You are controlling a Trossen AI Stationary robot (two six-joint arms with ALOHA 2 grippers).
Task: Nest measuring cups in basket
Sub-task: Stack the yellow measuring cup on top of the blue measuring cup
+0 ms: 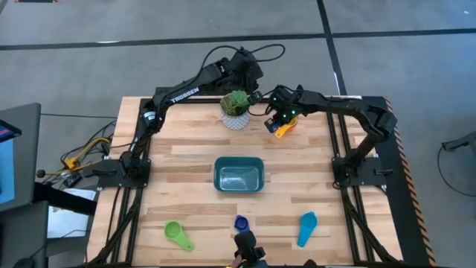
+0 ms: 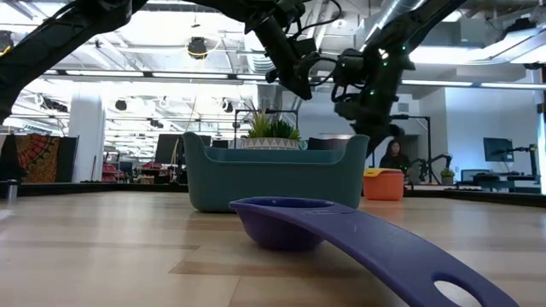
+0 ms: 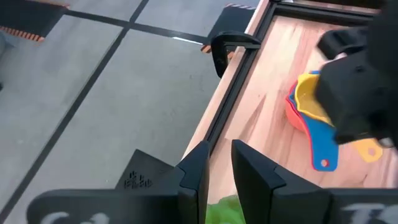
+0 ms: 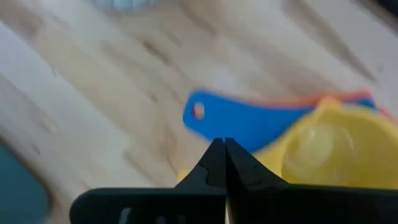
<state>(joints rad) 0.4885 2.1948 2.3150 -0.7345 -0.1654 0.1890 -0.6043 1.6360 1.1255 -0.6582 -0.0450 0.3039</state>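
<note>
The right gripper [image 1: 283, 119], fingers pressed together and empty, is held above stacked yellow, blue and orange plastic measuring cups [image 1: 285, 128]; the left gripper [image 3: 217, 171] is slightly parted above the plant.

Dark teal rectangular plastic basket [image 1: 239, 176] mid wooden table [image 1: 186, 208]. White pot with green plant [image 1: 235, 110] behind it. Nested stack of yellow, blue, orange measuring cups [image 1: 285, 127] right of pot. Green scoop cup [image 1: 177, 234], dark blue cup [image 1: 241, 222], light blue cup [image 1: 307, 228] along front edge.

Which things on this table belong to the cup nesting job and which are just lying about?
Job: basket; stacked yellow, blue and orange cups; green cup; dark blue cup; light blue cup.
Lying about: potted plant.
</note>
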